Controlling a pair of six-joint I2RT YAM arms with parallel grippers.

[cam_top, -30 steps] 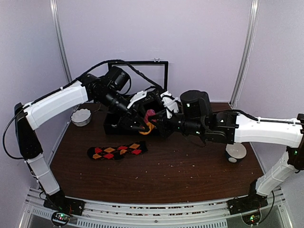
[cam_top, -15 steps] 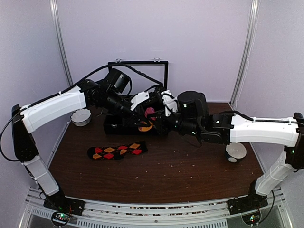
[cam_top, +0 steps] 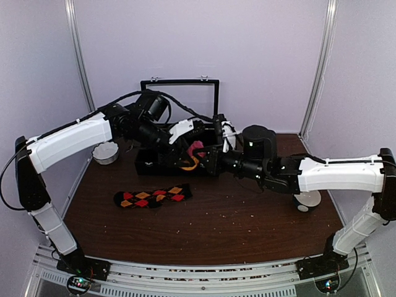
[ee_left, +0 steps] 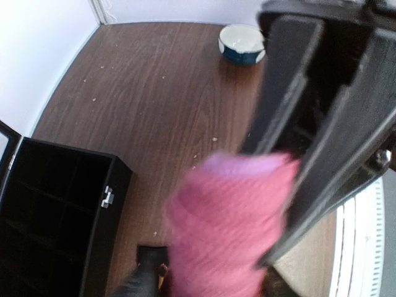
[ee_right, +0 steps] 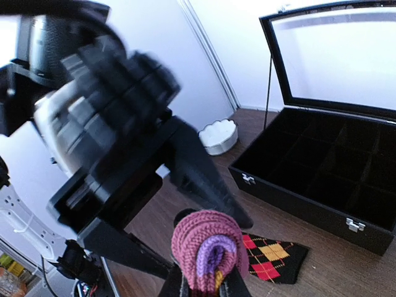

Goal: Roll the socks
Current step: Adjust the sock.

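Rolled into a tight coil with its purple part at the centre, the magenta-pink striped fabric sock [ee_right: 207, 244] is up off the brown wooden counter [cam_top: 216, 229], in the air close by the open black compartment box [cam_top: 151, 166] at the far side. The right fingers [ee_right: 172, 286] are closed on the roll from both sides, gripping its lower part. The left fingers [ee_left: 291, 86] are spread wide, with the pink fabric lying between them and touching one; an orange end hangs below. Well apart from this, the black fabric sock with red and orange argyle diamonds [cam_top: 153, 197] lies flat on the counter, nearer the arms' bases. A white scalloped bowl [cam_top: 105, 152] sits at the far left. A blue-and-white bowl [cam_top: 306, 199] sits at the right, partly hidden by the right arm.
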